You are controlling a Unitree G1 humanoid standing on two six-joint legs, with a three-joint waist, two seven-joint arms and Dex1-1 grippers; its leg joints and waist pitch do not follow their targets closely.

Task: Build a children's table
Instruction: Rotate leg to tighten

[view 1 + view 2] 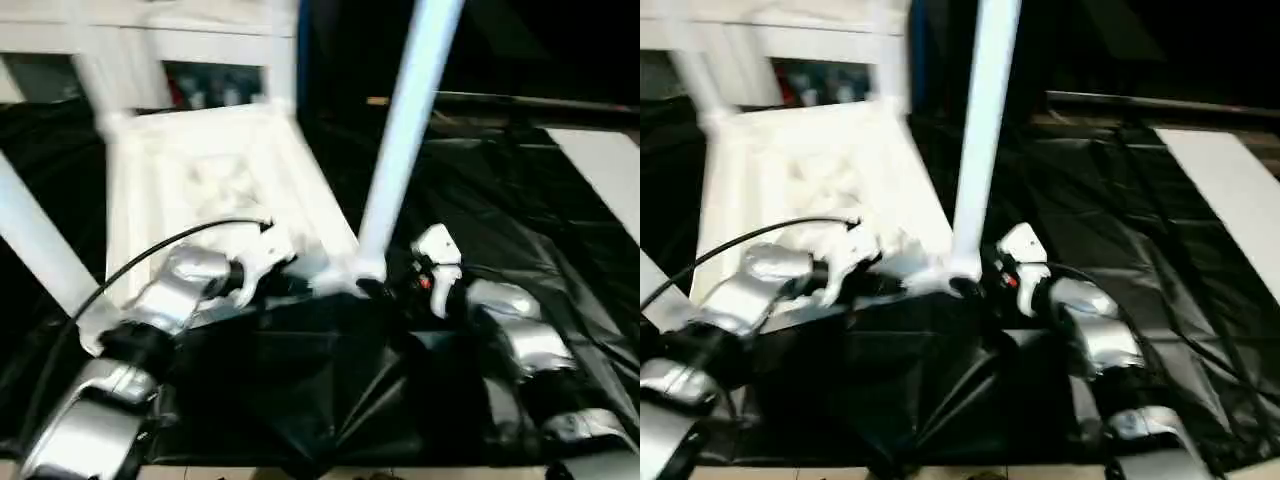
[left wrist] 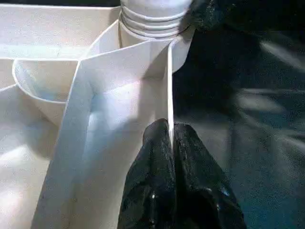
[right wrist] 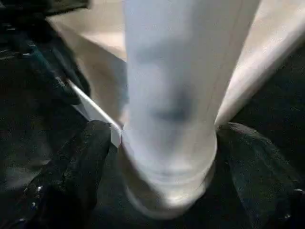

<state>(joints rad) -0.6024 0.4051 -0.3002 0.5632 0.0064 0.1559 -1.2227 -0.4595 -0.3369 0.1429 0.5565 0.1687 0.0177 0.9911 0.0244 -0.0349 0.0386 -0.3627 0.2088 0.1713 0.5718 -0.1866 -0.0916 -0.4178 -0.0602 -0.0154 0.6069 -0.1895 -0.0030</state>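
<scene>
Here the large white plastic table top [image 1: 215, 190] lies ribbed side up on black sheeting [image 1: 520, 210]. Left gripper [image 2: 170, 138] fingers pinch its thin edge wall; right gripper [image 3: 164, 157] fingers stand open around the white tapered tube leg [image 1: 405, 130] upright in the near corner socket.

Tabletop [image 1: 215, 170] smooth white plastic; legs [image 1: 405, 130] same; black sheet [image 1: 500, 200] glossy, crinkled.

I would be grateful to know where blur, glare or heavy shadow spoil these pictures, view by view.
Left eye view: the table top glares white, ribs washed out, and the near leg is smeared. Right wrist view: that leg is soft and blurred, the right tool dark around it. Left wrist view: sharp on the rim; the black sheet streaks.
</scene>
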